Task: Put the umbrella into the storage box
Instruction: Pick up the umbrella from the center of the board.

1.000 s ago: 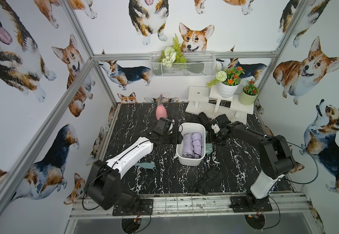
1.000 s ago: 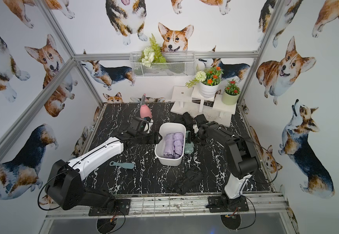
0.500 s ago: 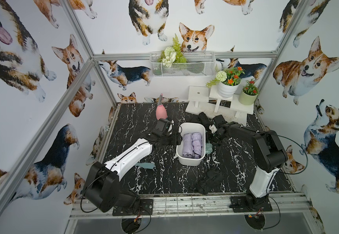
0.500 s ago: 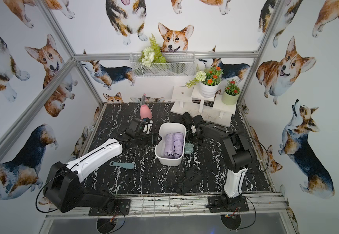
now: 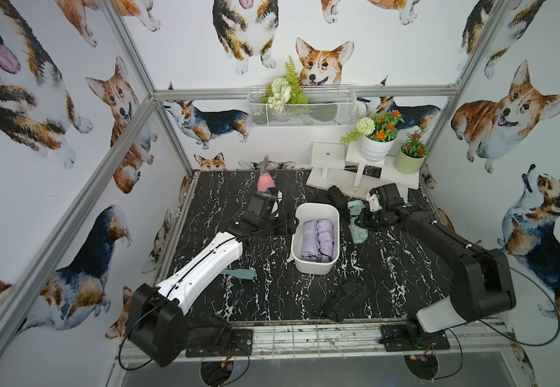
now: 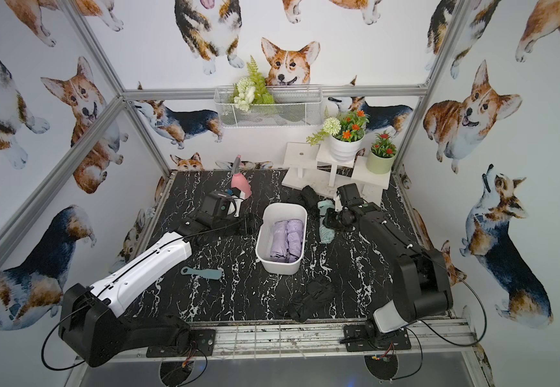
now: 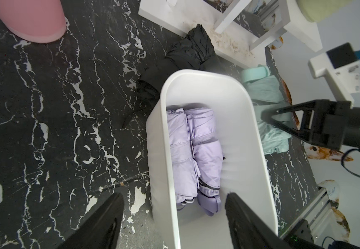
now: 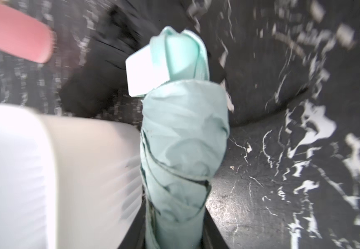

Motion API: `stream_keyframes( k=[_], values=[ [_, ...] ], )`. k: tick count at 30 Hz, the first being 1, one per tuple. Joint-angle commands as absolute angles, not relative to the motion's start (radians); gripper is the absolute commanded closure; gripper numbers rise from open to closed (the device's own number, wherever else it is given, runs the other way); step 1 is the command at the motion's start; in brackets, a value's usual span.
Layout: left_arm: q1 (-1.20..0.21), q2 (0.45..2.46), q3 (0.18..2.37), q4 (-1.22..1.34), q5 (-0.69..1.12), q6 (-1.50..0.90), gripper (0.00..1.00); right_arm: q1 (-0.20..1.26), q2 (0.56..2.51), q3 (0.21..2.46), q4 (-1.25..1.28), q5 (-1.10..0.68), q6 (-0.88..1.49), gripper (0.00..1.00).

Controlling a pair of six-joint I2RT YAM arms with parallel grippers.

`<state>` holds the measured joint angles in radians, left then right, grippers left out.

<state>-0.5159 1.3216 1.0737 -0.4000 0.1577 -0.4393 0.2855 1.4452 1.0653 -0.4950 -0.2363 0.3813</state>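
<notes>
The storage box [image 5: 312,267], a white plastic tub, stands mid-table in both top views [image 6: 280,267]. Two lilac folded umbrella bundles [image 5: 317,239] lie side by side inside it [image 7: 194,151]. A mint-green folded umbrella [image 5: 359,235] is held up off the table, to the right of the box. My right gripper [image 8: 175,226] is shut on it, a finger on each side of the cloth [image 6: 326,234]. My left gripper [image 7: 174,196] is open and hovers above the box's left side.
A black folded umbrella [image 5: 337,197] lies behind the box and another [image 5: 347,298] near the front edge. A pink spray bottle [image 5: 266,182] stands at the back, a white stand with plant pots [image 5: 362,167] at the back right. A teal paddle-shaped thing [image 5: 240,273] lies front left.
My right gripper has closed on the mint-green umbrella, and its arm has shifted a little. The left arm has risen a little.
</notes>
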Motion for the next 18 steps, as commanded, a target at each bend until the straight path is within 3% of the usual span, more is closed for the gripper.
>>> stream_keyframes(
  k=[1, 9, 18],
  values=[
    [-0.502, 1.309, 1.097, -0.418, 0.158, -0.441, 0.20, 0.284, 1.330, 1.013, -0.322, -0.264, 0.207, 0.86],
    [-0.494, 1.282, 1.154, -0.436, 0.109, -0.439, 0.20, 0.285, 1.136, 0.828, 0.140, -0.491, -0.071, 0.86],
    [-0.486, 1.265, 1.232, -0.478, 0.107, -0.426, 0.18, 0.304, 1.146, 0.887, 0.254, -0.607, -0.533, 0.86]
  ],
)
